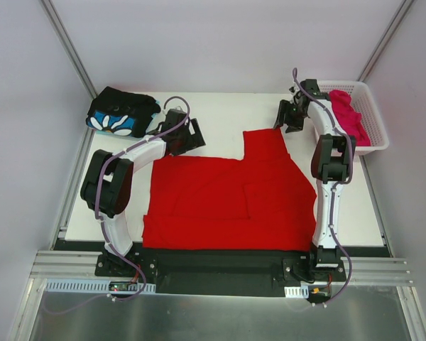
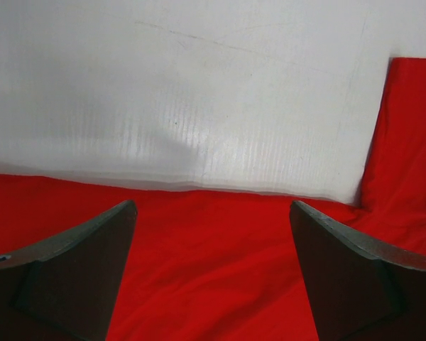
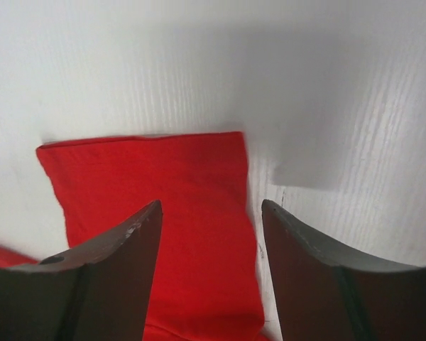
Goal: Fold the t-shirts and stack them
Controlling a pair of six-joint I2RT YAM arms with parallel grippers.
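Both left claw and right claw gape empty over the red t-shirt.

A plain red t-shirt is seen beneath the right gripper; a black t-shirt, flowered blue and white, beside the left gripper; a magenta-pink t-shirt in a white basket.

Your two arms match. The left arm and the right arm both have white tube links set between bulky black joint housings. On each you'll see a thin grey-purple cable running along the arm and looping free near the wrist. Both bases sit on one black plate. Left gripper and right gripper look the same: matte charcoal wedge-shaped fingers with flat inner faces, and a small recess in the top of one finger.
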